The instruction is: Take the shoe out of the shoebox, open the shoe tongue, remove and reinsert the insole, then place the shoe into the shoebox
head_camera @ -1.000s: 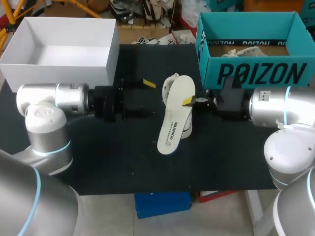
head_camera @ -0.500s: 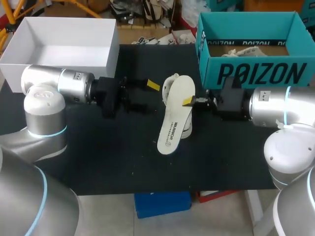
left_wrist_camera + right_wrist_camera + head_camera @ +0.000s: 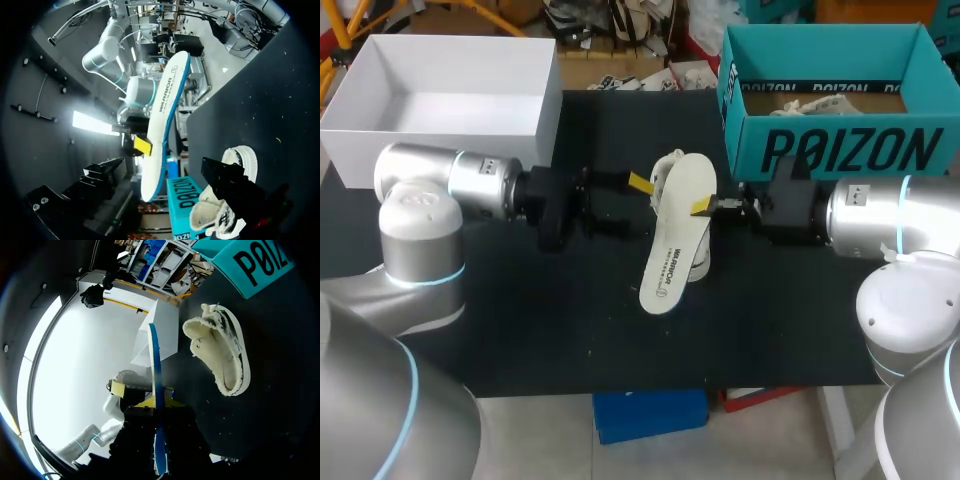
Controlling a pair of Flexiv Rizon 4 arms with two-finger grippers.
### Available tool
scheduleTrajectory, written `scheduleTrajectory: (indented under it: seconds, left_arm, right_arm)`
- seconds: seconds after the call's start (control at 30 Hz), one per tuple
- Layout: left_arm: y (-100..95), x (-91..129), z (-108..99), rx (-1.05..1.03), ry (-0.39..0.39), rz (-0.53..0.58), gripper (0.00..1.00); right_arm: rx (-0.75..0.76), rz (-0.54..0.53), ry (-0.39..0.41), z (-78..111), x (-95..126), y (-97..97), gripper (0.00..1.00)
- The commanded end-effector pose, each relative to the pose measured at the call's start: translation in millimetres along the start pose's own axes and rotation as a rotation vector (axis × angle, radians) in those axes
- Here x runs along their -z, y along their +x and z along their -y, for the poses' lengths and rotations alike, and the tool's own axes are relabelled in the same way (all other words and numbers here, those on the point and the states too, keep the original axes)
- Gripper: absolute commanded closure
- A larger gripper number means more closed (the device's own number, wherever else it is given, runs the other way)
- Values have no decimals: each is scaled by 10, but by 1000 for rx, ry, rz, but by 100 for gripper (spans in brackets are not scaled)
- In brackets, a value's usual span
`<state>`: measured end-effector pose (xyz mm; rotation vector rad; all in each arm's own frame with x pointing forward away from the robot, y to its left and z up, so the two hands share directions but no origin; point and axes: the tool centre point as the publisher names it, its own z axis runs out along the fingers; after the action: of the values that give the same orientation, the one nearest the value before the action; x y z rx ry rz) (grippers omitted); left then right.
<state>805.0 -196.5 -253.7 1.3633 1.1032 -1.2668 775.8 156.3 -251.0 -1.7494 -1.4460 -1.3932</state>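
Observation:
A white insole hangs tilted over the black table, and my right gripper is shut on its right edge. Below and behind the insole lies the cream shoe, partly hidden by it. In the right wrist view the insole stands edge-on between the yellow tips of my right gripper, with the shoe lying beside it on the table. My left gripper is open just left of the shoe. In its wrist view the insole is right ahead of the fingers, and the shoe lies beside one finger.
The teal shoebox stands at the back right, just behind my right arm. A white open box stands at the back left, behind my left arm. Black table surface lies in front of the arms.
My left gripper has moved right, closer to the shoe and insole, staying open. My right arm and the held insole have not moved.

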Motion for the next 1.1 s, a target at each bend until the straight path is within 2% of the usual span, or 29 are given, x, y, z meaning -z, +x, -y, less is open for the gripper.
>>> scheduleTrajectory:
  seconds: [0.03,0.23,0.47,0.67,0.73,0.77,0.8,0.83,0.9,0.93,1.0,1.03,1.1]
  left_arm:
    - [-2,0,9,-2,-3,-2,0]
    - [-2,0,9,-2,-3,-2,0]
    - [-19,-44,18,1,7,70,0]
    - [-56,-104,37,-31,9,88,0]
    - [-52,-138,50,-33,12,90,27]
    - [-42,-157,49,-34,14,90,24]
    - [-38,-170,49,-35,17,92,13]
    - [-36,-188,50,-36,19,94,10]
    - [-38,-224,53,-37,24,104,40]
    - [-41,-242,60,-37,25,105,44]
    - [-38,-279,66,-37,35,109,43]
    - [-39,-294,70,-38,36,109,50]
    - [-41,-317,71,-40,39,111,55]
  right_arm:
    - [0,0,-2,8,-8,0,100]
    - [0,0,-2,8,-8,0,100]
    - [0,0,-2,8,-8,0,100]
    - [0,0,-2,8,-8,0,100]
    - [0,0,-2,8,-8,0,100]
    - [0,0,-2,8,-8,0,100]
    - [0,0,-2,8,-8,0,100]
    - [0,0,-2,8,-8,0,100]
    - [0,0,-2,8,-8,0,100]
    - [0,0,-2,8,-8,0,100]
    - [0,0,-2,8,-8,0,100]
    - [0,0,-2,8,-8,0,100]
    - [0,0,-2,8,-8,0,100]
